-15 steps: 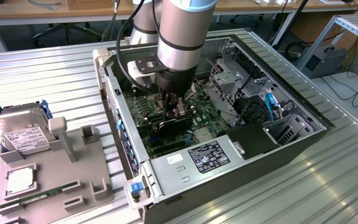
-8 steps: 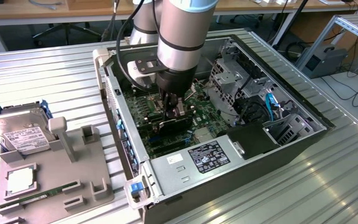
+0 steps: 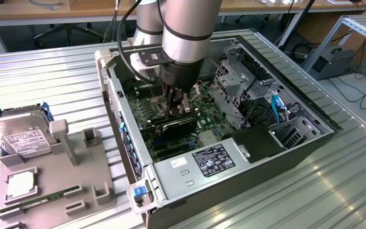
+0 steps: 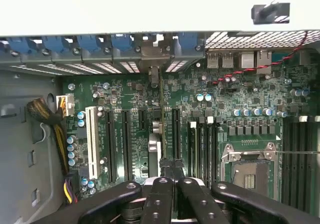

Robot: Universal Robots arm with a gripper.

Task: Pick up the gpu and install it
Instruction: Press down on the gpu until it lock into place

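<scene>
You're looking at a ribbed, dull silver metal table (image 3: pixel 36 76) that carries an open computer case of bare grey sheet metal (image 3: pixel 300 107), its green circuit board (image 4: pixel 250 91) glossy with matt black plastic slots. The arm's brushed silver metal sleeve (image 3: pixel 189 24) shines softly above its matt black gripper (image 4: pixel 168 191). The matt grey plastic holder (image 3: pixel 75 183) carries a silver metal hard drive with a white paper label (image 3: pixel 21 138).
</scene>
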